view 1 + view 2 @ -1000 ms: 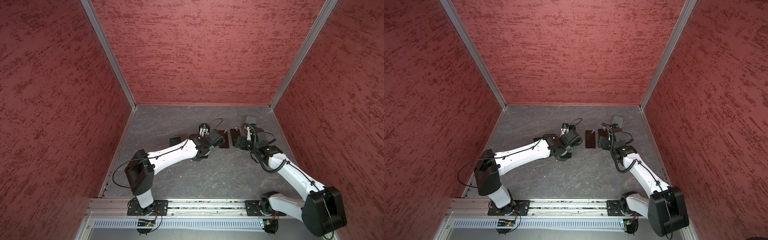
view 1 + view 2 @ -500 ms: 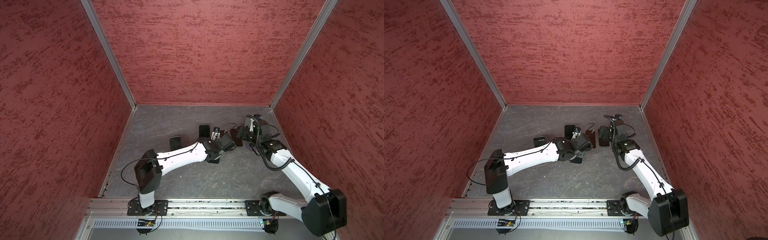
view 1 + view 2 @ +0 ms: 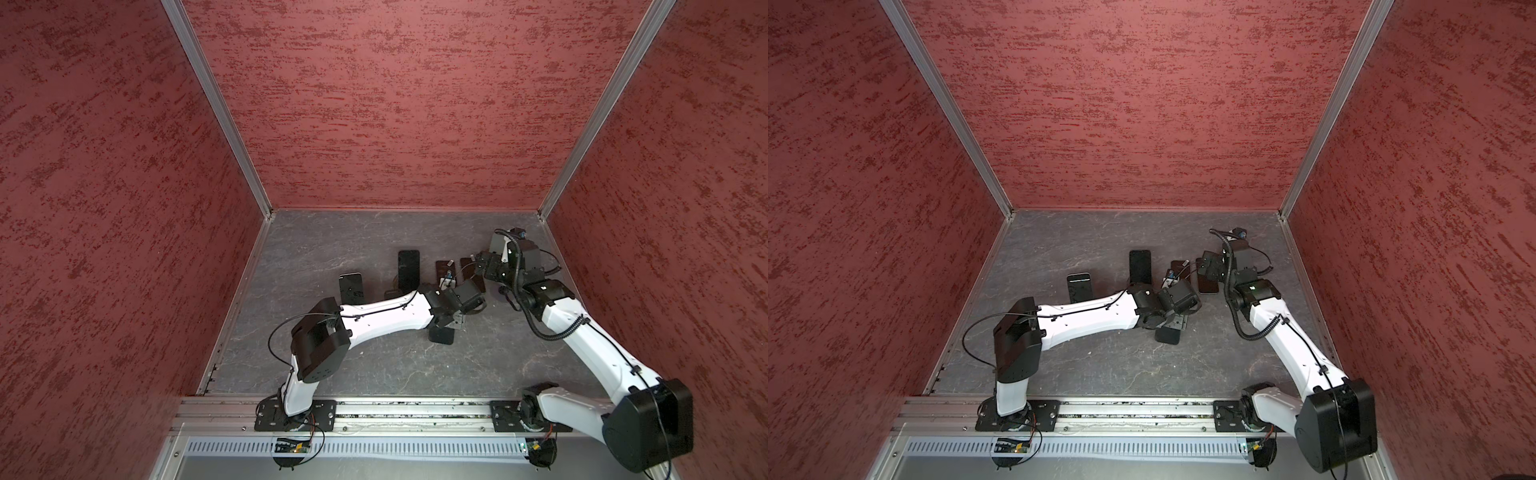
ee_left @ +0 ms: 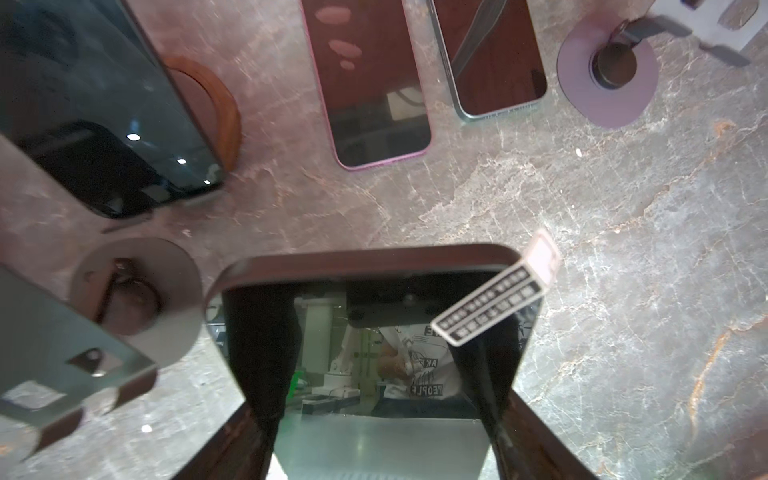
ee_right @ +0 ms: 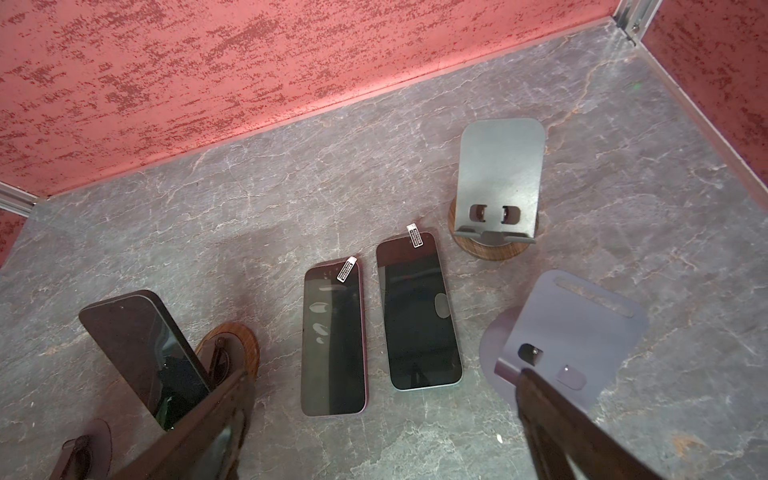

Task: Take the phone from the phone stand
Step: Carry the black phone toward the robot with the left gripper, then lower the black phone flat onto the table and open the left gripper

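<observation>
Glossy dark phone (image 4: 374,332), sticker tab (image 4: 494,303)

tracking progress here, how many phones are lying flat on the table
2: a pink-edged phone and a silver-edged phone, side by side toward the back of the table. The left arm could hide another.

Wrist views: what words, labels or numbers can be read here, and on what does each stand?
"PEOPL", cut off: shirt reflected in the held phone.
Held-phone tab: too blurred to read.
Pink-rimmed phone, its tab: too small.
Pale-rimmed phone, its tab: too small.
</observation>
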### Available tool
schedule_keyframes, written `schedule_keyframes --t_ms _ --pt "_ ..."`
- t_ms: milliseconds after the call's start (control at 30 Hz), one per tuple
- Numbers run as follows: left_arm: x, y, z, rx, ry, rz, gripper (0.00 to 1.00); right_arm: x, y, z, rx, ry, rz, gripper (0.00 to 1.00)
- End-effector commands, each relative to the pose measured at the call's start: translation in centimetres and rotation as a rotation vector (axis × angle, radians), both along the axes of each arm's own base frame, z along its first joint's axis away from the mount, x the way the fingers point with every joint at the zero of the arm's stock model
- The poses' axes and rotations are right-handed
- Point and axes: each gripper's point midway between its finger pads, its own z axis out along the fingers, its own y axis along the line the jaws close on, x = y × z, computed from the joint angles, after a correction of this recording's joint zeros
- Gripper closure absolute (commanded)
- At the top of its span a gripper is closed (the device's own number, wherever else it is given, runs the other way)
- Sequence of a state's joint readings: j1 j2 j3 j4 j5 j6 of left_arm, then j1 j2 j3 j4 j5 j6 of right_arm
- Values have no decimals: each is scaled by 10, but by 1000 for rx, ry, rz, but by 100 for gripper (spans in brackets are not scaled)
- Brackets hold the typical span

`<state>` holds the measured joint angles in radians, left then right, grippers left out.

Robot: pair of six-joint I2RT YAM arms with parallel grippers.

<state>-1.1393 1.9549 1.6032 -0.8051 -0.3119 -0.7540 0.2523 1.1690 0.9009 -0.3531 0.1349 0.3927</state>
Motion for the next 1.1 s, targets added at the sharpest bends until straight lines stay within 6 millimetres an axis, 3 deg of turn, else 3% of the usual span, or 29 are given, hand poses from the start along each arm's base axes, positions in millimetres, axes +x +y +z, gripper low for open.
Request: schedule_keyframes --t_ms 0,467,1067 --pt "0 -15 -4 -48 18 8 37 -5 -10 3 -24 -5 -36 1" --pt "0 -13 -53 -21 144 70 36 -5 -27 -4 -55 0 -104 1" --pt "1 -5 -85 -4 230 122 36 -6 -23 -2 -28 -34 -70 1"
